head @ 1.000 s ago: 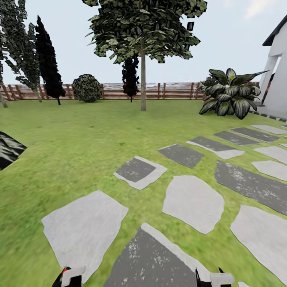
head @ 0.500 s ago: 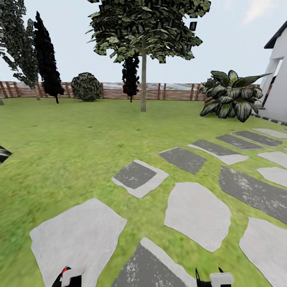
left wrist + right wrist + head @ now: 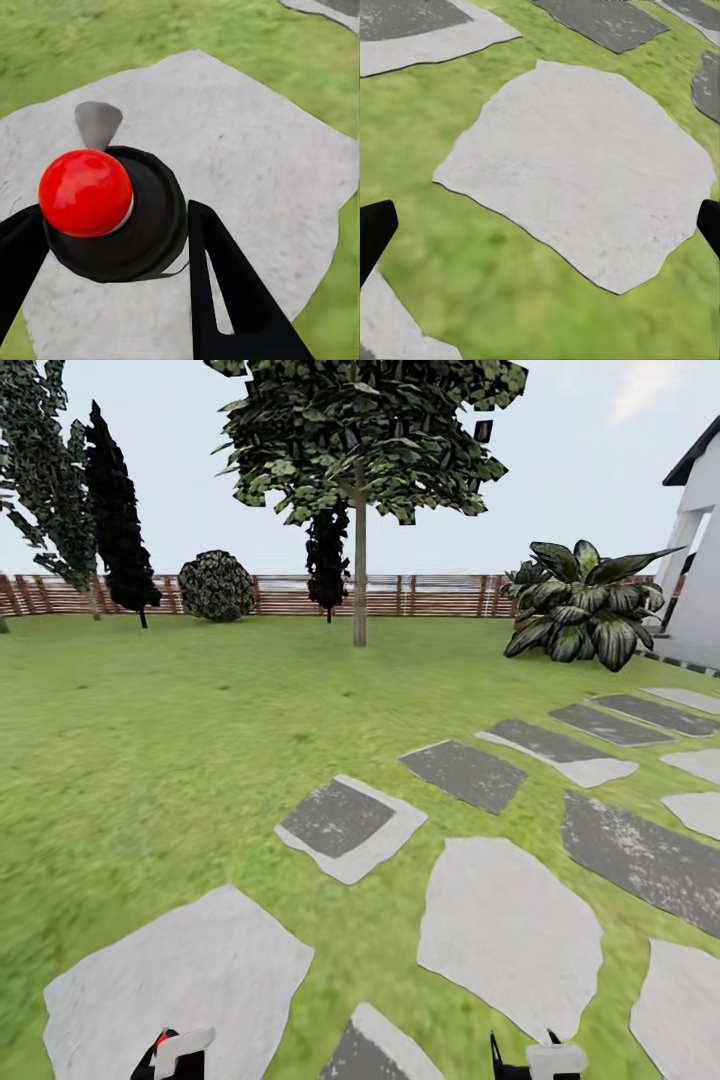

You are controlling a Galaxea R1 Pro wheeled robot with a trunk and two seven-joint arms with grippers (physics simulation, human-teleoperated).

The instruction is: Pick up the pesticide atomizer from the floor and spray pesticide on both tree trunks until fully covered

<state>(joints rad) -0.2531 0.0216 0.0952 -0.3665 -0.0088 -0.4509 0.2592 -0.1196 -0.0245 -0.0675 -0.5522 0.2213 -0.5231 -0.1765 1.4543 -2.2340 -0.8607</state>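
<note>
I count one atomizer (image 3: 112,214) in my left pincer (image 3: 112,300), one broad-crowned tree (image 3: 360,510), one round shrub (image 3: 217,586).

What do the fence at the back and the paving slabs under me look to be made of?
The fence looks like brown timber: thin horizontal slats between darker upright posts, with a matte finish. The paving slabs look like rough-cut stone or concrete: irregular flat shapes, pale grey or dark speckled grey, matte and grainy, set flush in the grass. As a render, either stays a guess.
</note>
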